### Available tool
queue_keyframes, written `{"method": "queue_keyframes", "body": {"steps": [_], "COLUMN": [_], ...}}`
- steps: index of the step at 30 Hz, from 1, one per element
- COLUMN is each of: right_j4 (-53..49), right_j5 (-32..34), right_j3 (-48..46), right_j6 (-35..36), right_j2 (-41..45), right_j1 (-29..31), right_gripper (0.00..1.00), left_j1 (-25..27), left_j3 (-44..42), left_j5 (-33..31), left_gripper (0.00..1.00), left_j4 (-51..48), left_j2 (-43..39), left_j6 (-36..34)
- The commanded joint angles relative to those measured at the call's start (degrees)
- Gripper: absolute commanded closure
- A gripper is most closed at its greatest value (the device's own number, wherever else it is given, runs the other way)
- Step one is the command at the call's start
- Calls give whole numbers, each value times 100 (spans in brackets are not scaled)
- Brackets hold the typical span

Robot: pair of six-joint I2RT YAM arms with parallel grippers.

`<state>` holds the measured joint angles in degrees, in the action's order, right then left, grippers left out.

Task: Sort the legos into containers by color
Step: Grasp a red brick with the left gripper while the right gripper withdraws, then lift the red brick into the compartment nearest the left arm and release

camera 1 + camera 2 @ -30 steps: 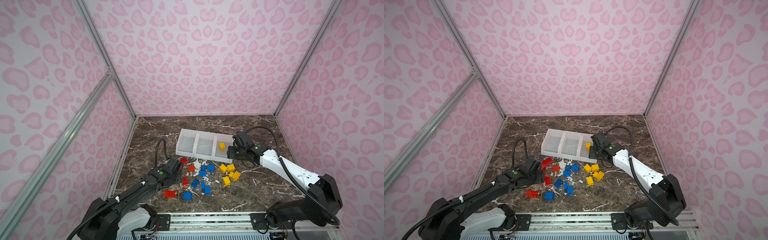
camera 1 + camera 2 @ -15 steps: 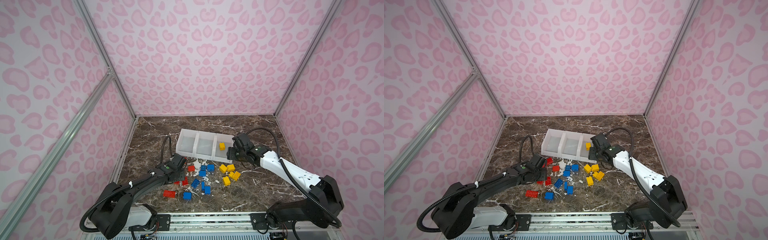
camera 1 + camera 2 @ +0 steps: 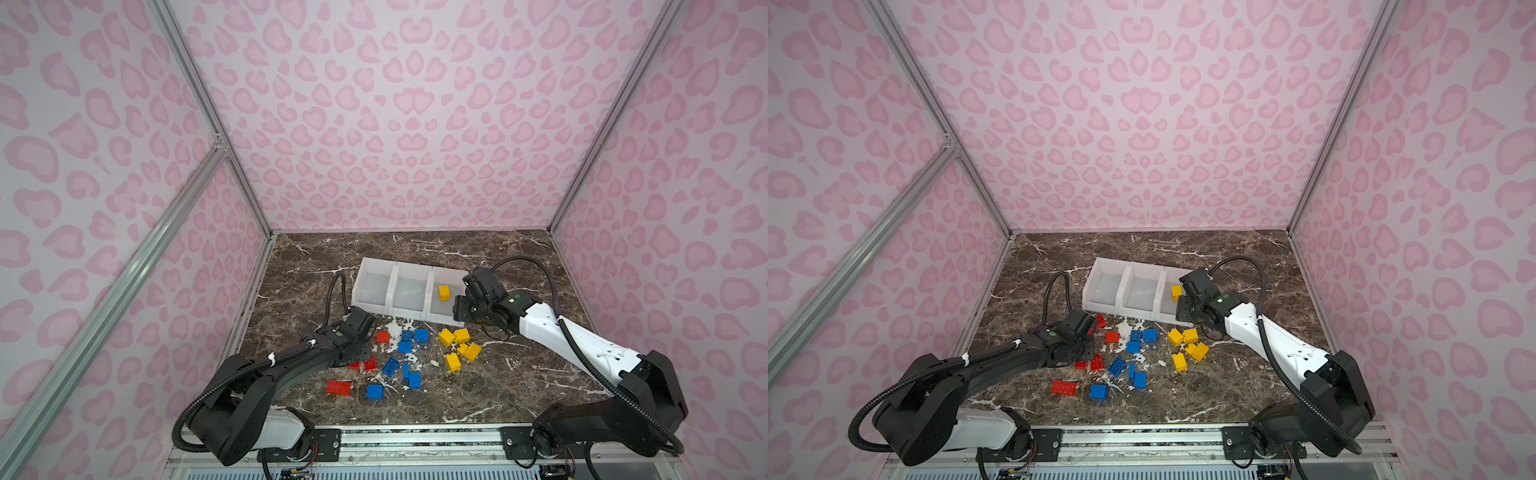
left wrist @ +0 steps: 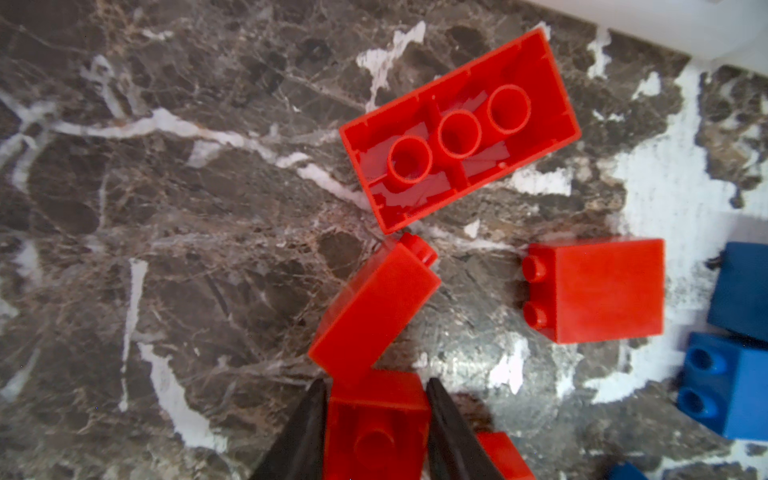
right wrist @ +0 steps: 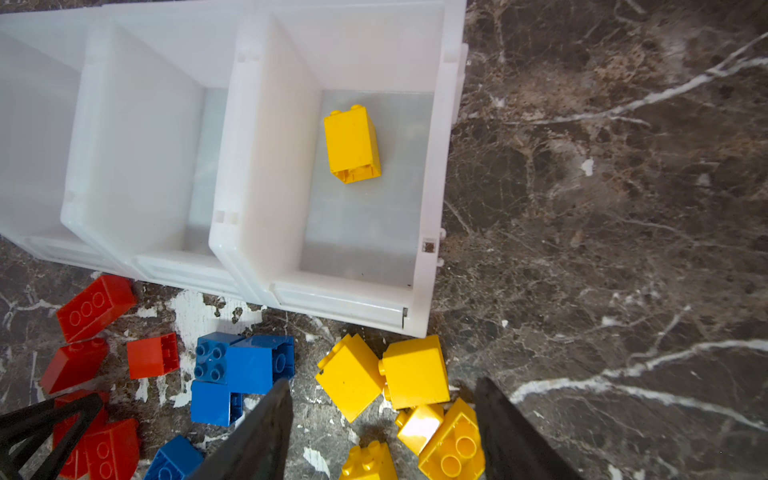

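Dark brown marbled tabletop (image 3: pixel 415 253), veined and blotched white. Toward the back, a little right of centre — three white containers (image 3: pixel 394 286) joined in a row, lower lips facing front. Just before them, three rough clusters: red bricks (image 3: pixel 382 337) to the left, blue bricks (image 3: pixel 404 346) in the middle, yellow bricks (image 3: pixel 446 337) to the right, four close together. By the leftmost lip, an upturned red brick (image 4: pixel 459 129), hollow side up. Nearest the front edge — an oblong red brick (image 3: pixel 338 387), beside a square blue brick (image 3: pixel 374 391).

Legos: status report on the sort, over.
Left claw pinching a red brick. Right claw open above loose yellow bricks. One yellow brick binned. Second red brick crowds the grip.
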<state>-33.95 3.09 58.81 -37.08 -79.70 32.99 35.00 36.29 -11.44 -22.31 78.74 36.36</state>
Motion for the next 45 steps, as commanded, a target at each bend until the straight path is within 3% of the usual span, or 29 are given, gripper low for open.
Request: {"method": "queue_keyframes", "body": {"steps": [1, 10, 17, 23, 31, 36, 39, 45], "right_j4": [-21, -15, -63, -173, -342, -373, -380, -418], "right_j5": [86, 109, 138, 182, 333, 359, 387, 448], "right_j3": [-44, -82, -54, 14, -156, -467, -629, -694], "right_j6": [-58, -73, -73, -37, -182, -349, -431, -443], "right_j2": [12, 60, 132, 196, 587, 931, 1104, 1195], "right_j1": [15, 19, 23, 23, 170, 230, 226, 227], "right_gripper": [30, 30, 30, 30, 30, 30, 30, 30], "left_j1": [-2, 6, -32, -530, -1145, -1180, -1180, -1180], "left_j3": [-62, -11, 1021, 2346, 4218, 4614, 4565, 4350], "left_j5": [-92, 38, -182, -45, 336, 502, 540, 607], "left_gripper": [62, 70, 70, 70, 69, 68, 65, 42], "left_j4": [67, -127, -505, -400, -303, -266, -197, -55], "left_j2": [-38, -431, -778, 209, 2344, 2886, 2941, 2723], "left_j6": [54, 108, -368, -1157, -1644, -1686, -1608, -1513]}}
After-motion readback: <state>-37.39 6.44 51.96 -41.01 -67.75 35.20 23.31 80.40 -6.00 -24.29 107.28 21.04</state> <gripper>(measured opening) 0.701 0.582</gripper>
